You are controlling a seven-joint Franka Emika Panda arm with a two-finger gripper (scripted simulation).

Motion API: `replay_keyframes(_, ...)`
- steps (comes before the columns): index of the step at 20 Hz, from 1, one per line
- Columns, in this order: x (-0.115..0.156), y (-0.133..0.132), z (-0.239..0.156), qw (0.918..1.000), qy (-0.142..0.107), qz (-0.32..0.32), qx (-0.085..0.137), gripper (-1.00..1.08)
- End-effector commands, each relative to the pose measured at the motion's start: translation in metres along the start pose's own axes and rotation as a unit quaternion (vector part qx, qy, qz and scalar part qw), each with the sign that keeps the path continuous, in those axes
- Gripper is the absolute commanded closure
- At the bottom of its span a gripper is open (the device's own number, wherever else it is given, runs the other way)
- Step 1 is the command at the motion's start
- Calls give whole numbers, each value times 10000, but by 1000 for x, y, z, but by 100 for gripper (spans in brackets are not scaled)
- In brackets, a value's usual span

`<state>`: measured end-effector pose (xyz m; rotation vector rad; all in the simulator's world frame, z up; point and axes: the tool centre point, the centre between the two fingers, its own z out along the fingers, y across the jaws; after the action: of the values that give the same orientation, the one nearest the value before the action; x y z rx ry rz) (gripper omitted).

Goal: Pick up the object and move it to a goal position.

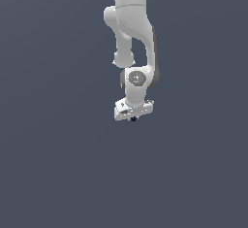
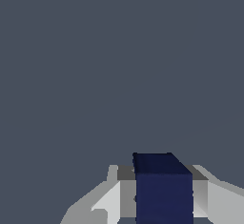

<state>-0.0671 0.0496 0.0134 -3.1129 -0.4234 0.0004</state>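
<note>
The arm [image 1: 131, 33] is glossy white, built of rounded, bulbous links with darker grey seams at the joints. Just above the claw [image 1: 133, 117], the wrist link carries a round grey disc. The claw body is a flat white block with small dark markings; its fingers [image 2: 125, 197] are pale grey and angular
</note>
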Motion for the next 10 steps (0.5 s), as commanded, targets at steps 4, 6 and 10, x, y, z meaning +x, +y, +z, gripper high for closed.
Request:
replay_keyframes(4, 2, 9, -2, 10000, 1, 1, 0, 108)
replay_keyframes(6, 5, 18, -4, 10000, 1, 1, 0, 108)
replay_keyframes(10, 12, 44, -10, 10000, 1, 1, 0, 108)
